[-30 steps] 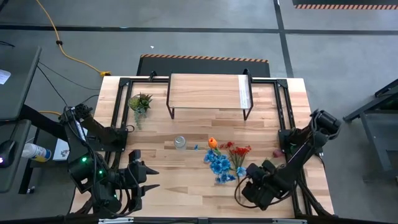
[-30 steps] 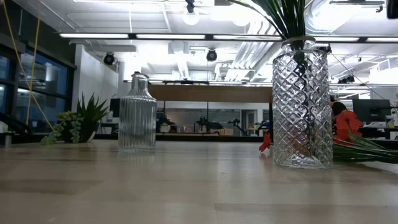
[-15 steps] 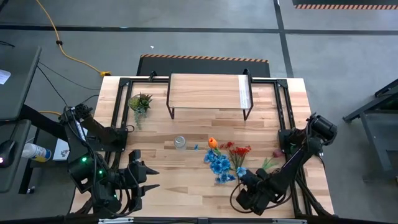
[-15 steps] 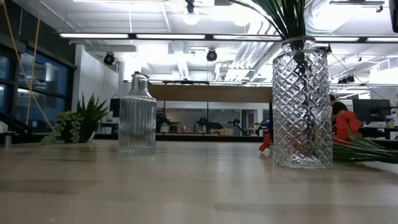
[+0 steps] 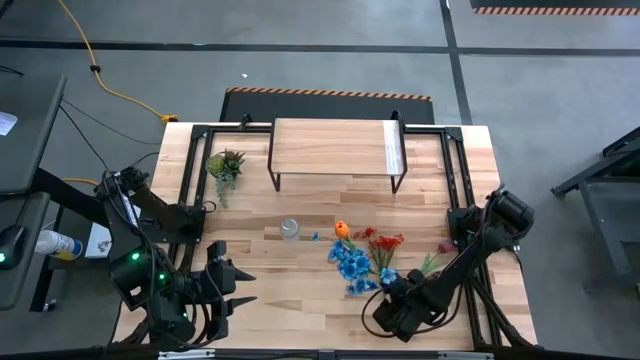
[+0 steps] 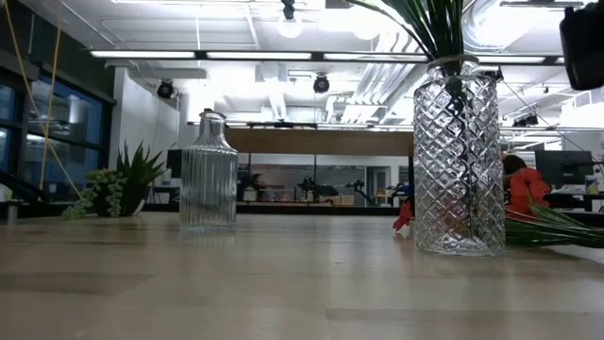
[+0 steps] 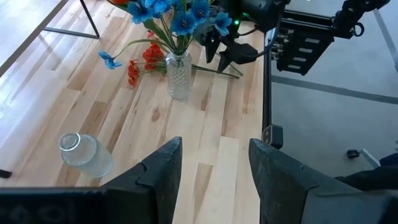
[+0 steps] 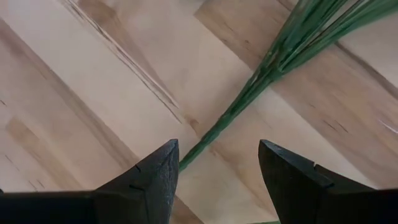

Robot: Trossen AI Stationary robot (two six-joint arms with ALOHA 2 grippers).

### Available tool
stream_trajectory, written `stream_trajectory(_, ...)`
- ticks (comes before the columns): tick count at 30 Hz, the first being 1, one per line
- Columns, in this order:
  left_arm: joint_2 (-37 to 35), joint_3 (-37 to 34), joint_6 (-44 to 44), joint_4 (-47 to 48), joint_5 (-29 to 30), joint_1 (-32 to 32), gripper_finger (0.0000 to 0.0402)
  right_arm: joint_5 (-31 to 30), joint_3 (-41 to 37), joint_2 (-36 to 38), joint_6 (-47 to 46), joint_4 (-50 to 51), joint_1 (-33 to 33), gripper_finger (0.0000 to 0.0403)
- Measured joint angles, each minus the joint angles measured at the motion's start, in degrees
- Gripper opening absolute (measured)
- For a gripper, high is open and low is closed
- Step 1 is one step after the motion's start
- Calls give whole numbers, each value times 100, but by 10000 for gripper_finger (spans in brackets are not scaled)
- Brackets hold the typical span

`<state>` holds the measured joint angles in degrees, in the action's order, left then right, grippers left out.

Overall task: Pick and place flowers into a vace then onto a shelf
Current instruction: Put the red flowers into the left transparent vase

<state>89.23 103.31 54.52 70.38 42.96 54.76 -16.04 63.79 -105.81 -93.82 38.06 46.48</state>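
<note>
A diamond-cut glass vase (image 7: 179, 76) (image 6: 460, 161) stands on the table and holds the blue flowers (image 5: 351, 264) (image 7: 180, 15) by their stems. The red cluster (image 5: 381, 243) (image 7: 142, 62), the orange tulip (image 5: 342, 229) and the dark pink bud (image 5: 445, 245) lie on the table around it. My right gripper (image 8: 217, 152) (image 5: 388, 292) hangs open just right of the vase, pointing down. A lying green stem (image 8: 249, 102) runs between its fingers, untouched. My left gripper (image 7: 214, 180) (image 5: 228, 285) waits open near the table's near-left corner. The shelf (image 5: 337, 150) stands at the far edge.
A ribbed glass bottle (image 5: 289, 229) (image 6: 208, 175) stands left of the flowers. A small green potted plant (image 5: 225, 165) sits at the far left, beside the shelf. Bare wood (image 5: 290, 285) lies between my two grippers.
My right gripper has moved toward the table's left, closer to the vase with the blue flowers, and its elbow has come in over the table's right edge. A dark part of that arm has entered the low view's upper right corner.
</note>
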Motion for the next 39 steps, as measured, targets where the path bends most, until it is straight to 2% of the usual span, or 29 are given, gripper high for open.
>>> stream_trajectory(16, 0, 0, 0, 5, 6, 0, 220, 242, 20, -296, -120, -49, -48, 203)
stream_trajectory(22, 0, 0, 0, 5, 20, 0, 220, 334, 13, -300, -171, 54, -50, 148)
stream_trajectory(31, 0, 0, 0, 5, 17, 0, 220, 394, 7, -309, -244, 184, -46, 15)
stream_trajectory(39, 0, 0, 0, 5, -13, 0, 220, 443, 7, -313, -390, 292, -39, 10)
